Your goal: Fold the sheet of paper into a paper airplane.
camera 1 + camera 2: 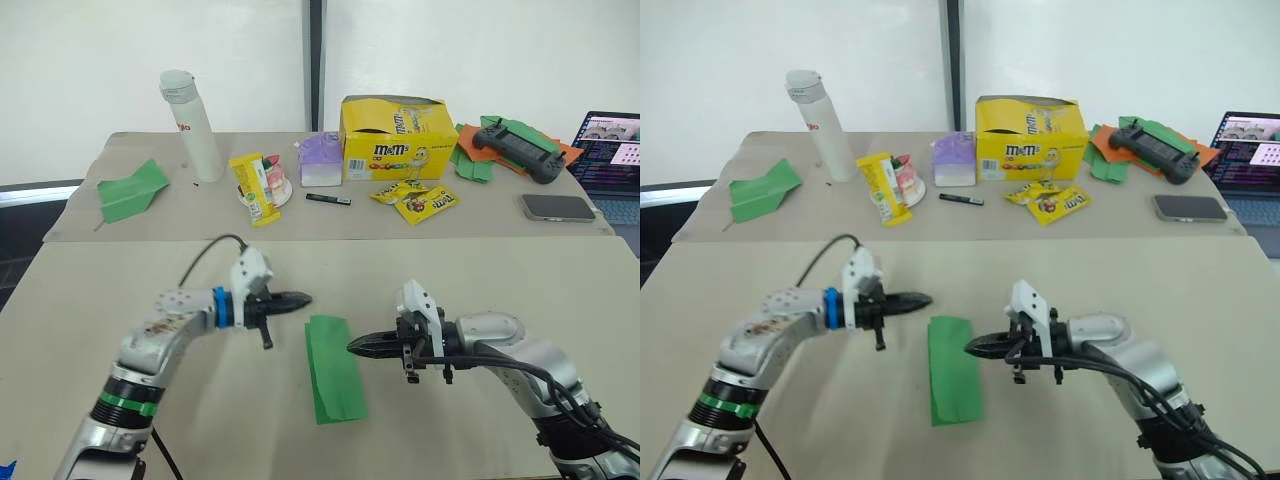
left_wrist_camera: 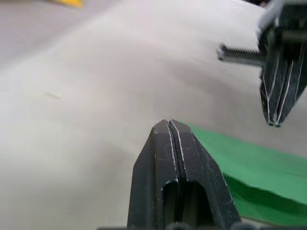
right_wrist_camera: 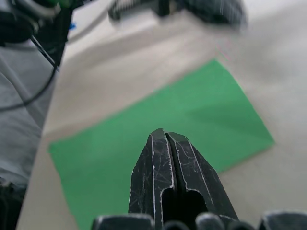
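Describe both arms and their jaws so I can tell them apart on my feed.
Both arms are silver-grey with black two-finger ends and white wrist housings. The left gripper sits past a blue wrist ring, green band lower down, thin black cable looping. The right gripper trails thick black cables.

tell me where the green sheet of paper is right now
The sheet of paper lies flat on the near table, between the left gripper and the right gripper, whose tip hangs at its right edge.

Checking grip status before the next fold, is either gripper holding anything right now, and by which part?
Nothing is held. The left gripper and right gripper are both shut and empty, poised on either side of the folded green sheet of paper lying flat on the table.
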